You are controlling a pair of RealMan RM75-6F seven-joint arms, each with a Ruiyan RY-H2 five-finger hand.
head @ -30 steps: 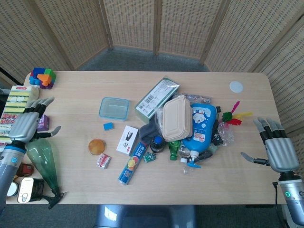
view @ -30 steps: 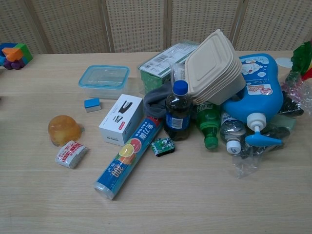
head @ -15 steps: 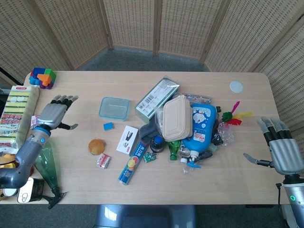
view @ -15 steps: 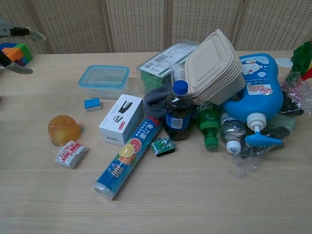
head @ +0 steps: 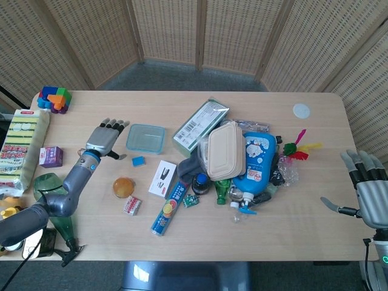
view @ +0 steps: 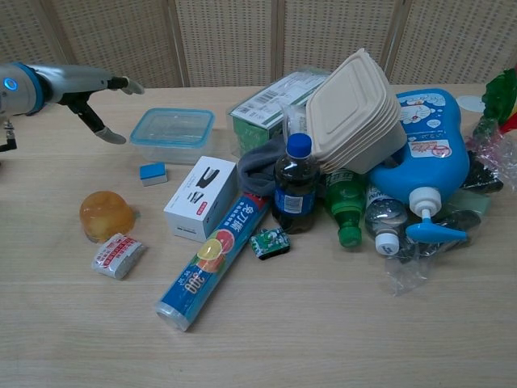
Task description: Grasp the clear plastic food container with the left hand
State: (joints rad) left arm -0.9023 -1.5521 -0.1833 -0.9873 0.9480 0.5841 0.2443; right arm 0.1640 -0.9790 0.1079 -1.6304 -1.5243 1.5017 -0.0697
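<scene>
Head view: the left hand (head: pixel 104 139) hovers just left of the clear plastic food container (head: pixel 145 138), fingers spread and holding nothing. The container sits on the surface (head: pixel 303 230) left of the pile. The right hand (head: pixel 370 194) (only this view catches it) hangs off the far right edge, fingers also spread and empty.

Chest view: the left hand (view: pixel 89 85) is near the container (view: pixel 172 131), not touching. One blue-capped bottle (view: pixel 294 187) and one stack of beige food boxes (view: pixel 355 109) show up clearer here.
</scene>
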